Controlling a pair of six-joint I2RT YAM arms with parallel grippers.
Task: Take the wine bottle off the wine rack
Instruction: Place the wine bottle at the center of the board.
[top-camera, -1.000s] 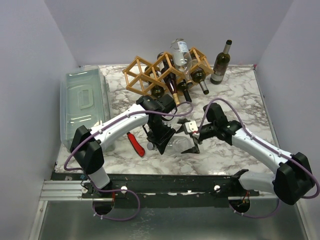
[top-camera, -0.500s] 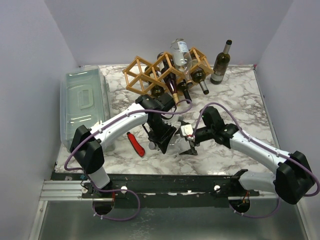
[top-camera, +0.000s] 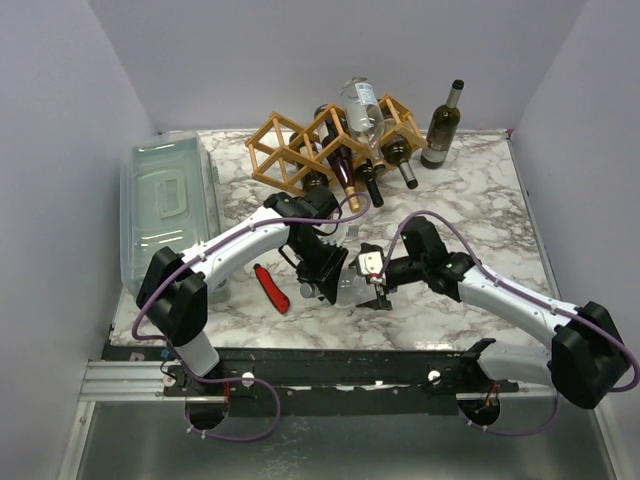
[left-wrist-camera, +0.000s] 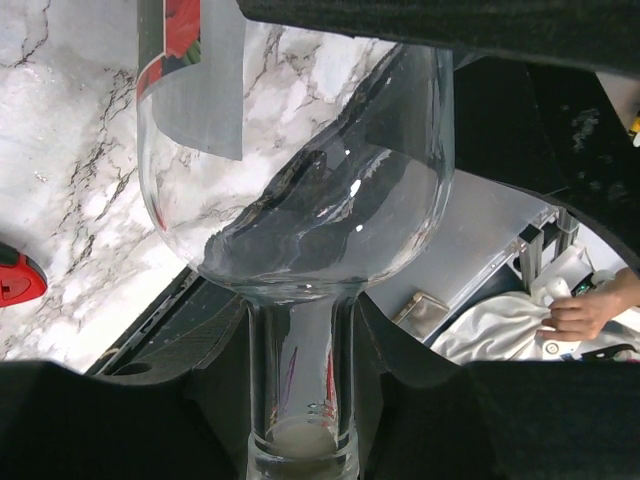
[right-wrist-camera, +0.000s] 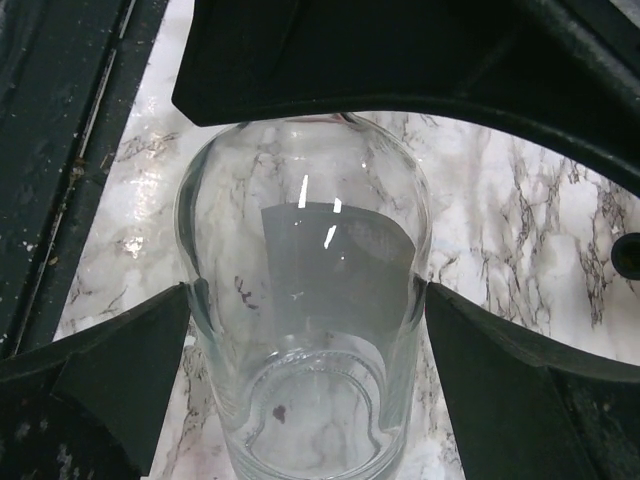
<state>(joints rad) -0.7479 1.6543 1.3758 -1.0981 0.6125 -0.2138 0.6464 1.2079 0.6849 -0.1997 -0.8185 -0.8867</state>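
A clear glass wine bottle (top-camera: 350, 286) lies nearly level well above the marble table, well in front of the wine rack (top-camera: 290, 150). My left gripper (top-camera: 326, 280) is shut on its neck; in the left wrist view the neck (left-wrist-camera: 300, 370) sits between the dark fingers (left-wrist-camera: 420, 400). My right gripper (top-camera: 372, 286) stands open around the bottle's base end. In the right wrist view the bottle (right-wrist-camera: 305, 330) fills the gap between both fingertips (right-wrist-camera: 140, 340), which reach the glass on either side.
Dark bottles (top-camera: 345, 180) lie in the rack and a clear one (top-camera: 362, 108) rests on top. A dark bottle (top-camera: 441, 125) stands upright at the back right. A lidded plastic bin (top-camera: 170, 205) sits left. A red-handled tool (top-camera: 272, 288) lies by the left arm.
My right arm has barely moved, and its open fingers still stand around the bottle's base. The left arm has turned the held bottle slightly.
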